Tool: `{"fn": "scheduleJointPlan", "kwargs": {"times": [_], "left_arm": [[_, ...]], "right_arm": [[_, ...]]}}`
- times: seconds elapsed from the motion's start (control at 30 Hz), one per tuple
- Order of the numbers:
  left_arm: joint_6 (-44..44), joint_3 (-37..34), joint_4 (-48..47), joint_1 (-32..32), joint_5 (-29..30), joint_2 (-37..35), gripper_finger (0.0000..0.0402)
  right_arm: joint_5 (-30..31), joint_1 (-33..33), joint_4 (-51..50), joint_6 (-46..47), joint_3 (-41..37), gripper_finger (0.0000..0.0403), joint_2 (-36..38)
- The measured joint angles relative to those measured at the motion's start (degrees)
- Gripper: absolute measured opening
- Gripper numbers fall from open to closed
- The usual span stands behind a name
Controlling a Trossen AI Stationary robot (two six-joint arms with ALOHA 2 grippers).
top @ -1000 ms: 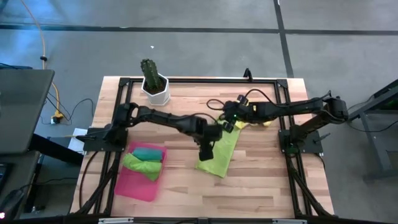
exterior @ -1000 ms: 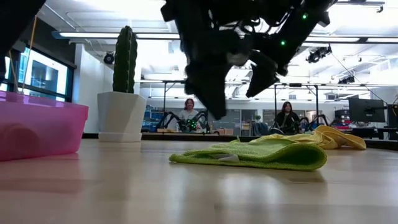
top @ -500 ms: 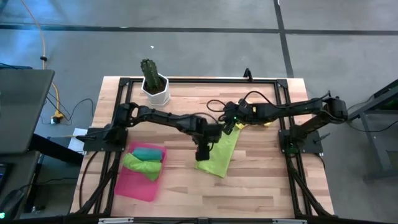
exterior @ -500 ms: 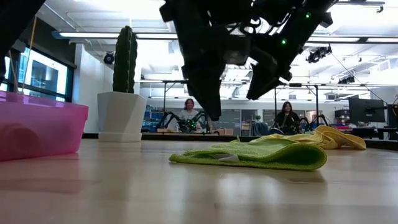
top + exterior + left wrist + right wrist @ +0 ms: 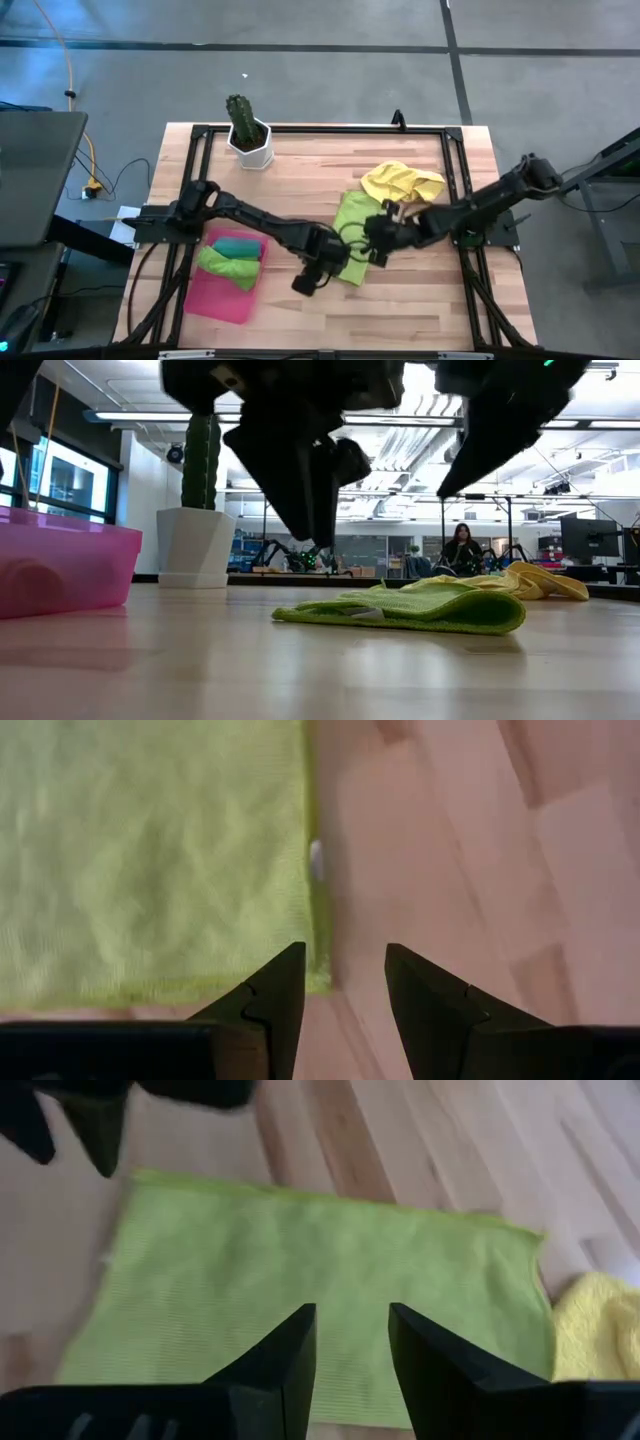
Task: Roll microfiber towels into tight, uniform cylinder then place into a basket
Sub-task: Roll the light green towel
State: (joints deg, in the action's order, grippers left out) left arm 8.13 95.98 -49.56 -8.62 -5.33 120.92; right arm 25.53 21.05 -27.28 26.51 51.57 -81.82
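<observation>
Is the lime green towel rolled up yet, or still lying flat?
Lying flat. The lime green towel is spread on the table, its edges and corner showing in both wrist views; no roll is started.

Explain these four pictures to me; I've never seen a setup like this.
Two dark robot arms work at a wooden table. One camera looks straight down, one looks level across the tabletop, and one rides on each wrist. A lime green towel lies flat, with a crumpled yellow towel beside it. Two rolled towels, teal and green, sit in the pink basket. A potted cactus stands at the back. The left tool and right tool are open above the lime towel, holding nothing.
</observation>
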Motion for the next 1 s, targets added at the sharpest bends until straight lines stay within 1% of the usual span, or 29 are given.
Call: {"fn": "scheduleJointPlan", "kwargs": {"times": [0.1,0.23,0.33,0.47,0.63,0.73,0.83,0.9,1.0], "left_arm": [[2.79,-0.02,1.81,-0.64,1.32,0.0,0.0131],[-1.26,-0.02,4.18,-1.06,1.93,0.02,0.0131],[-5.67,-0.02,2.65,-2.33,1.23,0.04,0.0131],[-6.46,-0.07,-2.02,-5.08,1.2,0.04,0.0131],[-9.52,-0.73,-5.56,-6.59,1.48,0.11,0.0131],[-10.81,-0.72,-10.86,-6.43,1.68,0.11,0.0131],[-8.58,-0.7,-16.4,-5.84,2.22,0.09,0.0131],[-6.16,-0.71,-19.69,-5.44,3.63,0.11,0.0131],[-2.88,-0.72,-22.05,-4.47,4.31,0.09,0.0131]], "right_arm": [[3.8,4.86,2.3,1.54,0.0,0.0121,0.0],[4.86,9.28,4.74,3.94,0.0,0.0121,-0.22],[5.58,12.04,5.52,5.85,0.0,0.0121,-2.07],[5.96,14.78,5.35,8.38,-0.02,0.0121,-6.1],[6.57,16.14,5.76,14.29,-0.02,0.0121,-10.4],[5.65,16.16,5.65,16.94,0.0,0.0121,-12.11],[5.37,16.16,5.52,18.58,0.0,0.0121,-12.83],[5.37,16.16,5.55,19.35,0.0,0.0121,-12.85],[5.43,16.16,5.53,19.62,0.0,0.0121,-12.85]]}}
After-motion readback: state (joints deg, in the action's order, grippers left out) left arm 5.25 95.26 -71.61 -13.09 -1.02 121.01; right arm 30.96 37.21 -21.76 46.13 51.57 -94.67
